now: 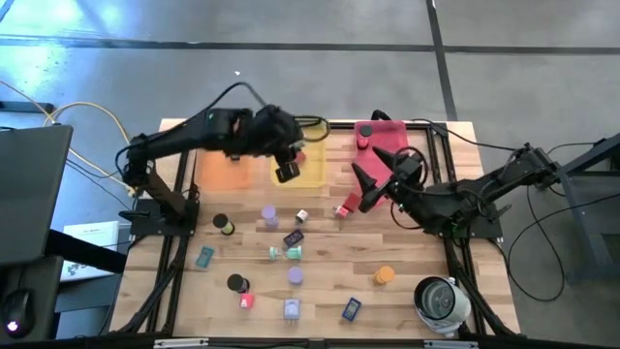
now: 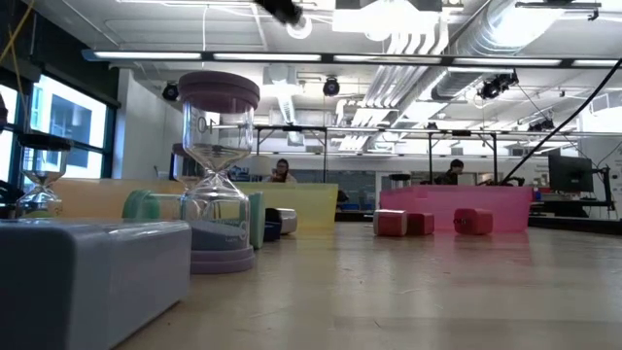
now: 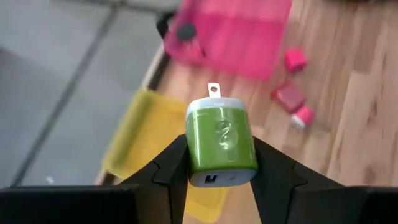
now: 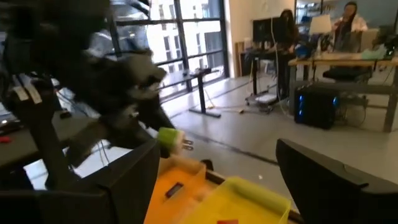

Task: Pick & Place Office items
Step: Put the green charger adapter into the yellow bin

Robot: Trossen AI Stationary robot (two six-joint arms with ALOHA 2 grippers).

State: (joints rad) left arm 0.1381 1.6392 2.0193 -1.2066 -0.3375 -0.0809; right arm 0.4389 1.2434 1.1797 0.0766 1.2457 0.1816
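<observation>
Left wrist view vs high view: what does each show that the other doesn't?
Left wrist only: the left gripper is shut on a green charger plug, prong outward. High only: the right gripper open beside the pink tray, the orange tray, the white-grey round device and the loose pieces on the table. Both: the yellow tray, the pink tray, small pink pieces near it.

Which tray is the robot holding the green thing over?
The yellow tray, the middle one. The left gripper holds the green charger above it; the orange tray and pink tray sit either side.
</observation>
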